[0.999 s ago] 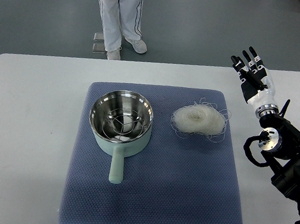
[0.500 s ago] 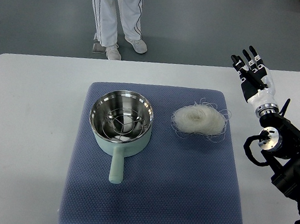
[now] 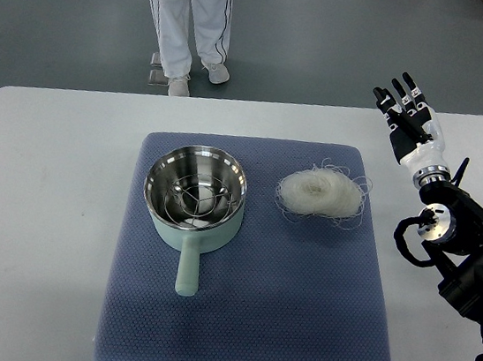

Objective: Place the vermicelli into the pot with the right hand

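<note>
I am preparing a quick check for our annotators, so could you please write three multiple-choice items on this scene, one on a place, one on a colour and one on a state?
1. Where does the white nest of dried vermicelli lie?
A. Inside the pot
B. On the blue quilted mat, to the picture's right of the pot
C. On the bare table

2. What colour is the outside of the steel-lined pot?
A. Pale green
B. Red
C. Black

3. What is the state of the right hand?
A. Closed on the vermicelli
B. Resting in the pot
C. Open, fingers spread, holding nothing

Answers: 1 B, the nest sits on the mat beside the pot; 2 A, wall and handle are pale green; 3 C, it is apart from both things.
</note>
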`<control>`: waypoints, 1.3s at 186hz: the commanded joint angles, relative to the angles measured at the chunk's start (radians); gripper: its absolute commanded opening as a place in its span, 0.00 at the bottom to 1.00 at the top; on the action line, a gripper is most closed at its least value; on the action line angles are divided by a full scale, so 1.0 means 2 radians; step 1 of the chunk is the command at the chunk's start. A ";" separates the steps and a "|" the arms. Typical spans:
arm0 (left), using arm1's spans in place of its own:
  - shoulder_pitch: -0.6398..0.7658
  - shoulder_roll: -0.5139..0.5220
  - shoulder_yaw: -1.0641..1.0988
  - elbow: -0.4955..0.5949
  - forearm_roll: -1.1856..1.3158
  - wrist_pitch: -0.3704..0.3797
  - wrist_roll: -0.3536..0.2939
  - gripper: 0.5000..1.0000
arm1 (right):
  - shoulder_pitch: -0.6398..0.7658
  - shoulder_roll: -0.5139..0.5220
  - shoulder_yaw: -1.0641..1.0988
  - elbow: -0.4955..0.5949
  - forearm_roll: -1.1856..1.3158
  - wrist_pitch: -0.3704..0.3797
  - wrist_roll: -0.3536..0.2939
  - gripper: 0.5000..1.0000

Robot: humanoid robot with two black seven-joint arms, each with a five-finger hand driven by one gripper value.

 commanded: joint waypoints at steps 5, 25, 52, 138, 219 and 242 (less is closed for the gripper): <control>0.000 0.000 0.000 0.000 0.000 0.000 0.000 1.00 | 0.000 0.000 0.000 -0.001 0.000 0.000 0.000 0.86; 0.000 0.000 0.000 0.000 0.000 0.000 0.000 1.00 | 0.000 -0.001 -0.001 -0.001 0.000 0.000 0.000 0.86; -0.001 0.000 0.000 0.000 0.000 0.000 0.000 1.00 | 0.001 -0.002 -0.002 0.002 0.001 0.001 0.001 0.86; -0.001 0.000 0.000 0.000 0.000 0.000 0.000 1.00 | 0.010 -0.012 -0.008 0.006 -0.012 -0.002 -0.001 0.86; -0.001 0.000 0.000 0.000 0.000 0.000 0.000 1.00 | 0.053 -0.115 -0.085 0.037 -0.250 0.018 -0.003 0.86; -0.002 0.000 0.000 0.000 0.000 0.000 0.000 1.00 | 0.068 -0.145 -0.133 0.068 -0.364 0.038 -0.002 0.86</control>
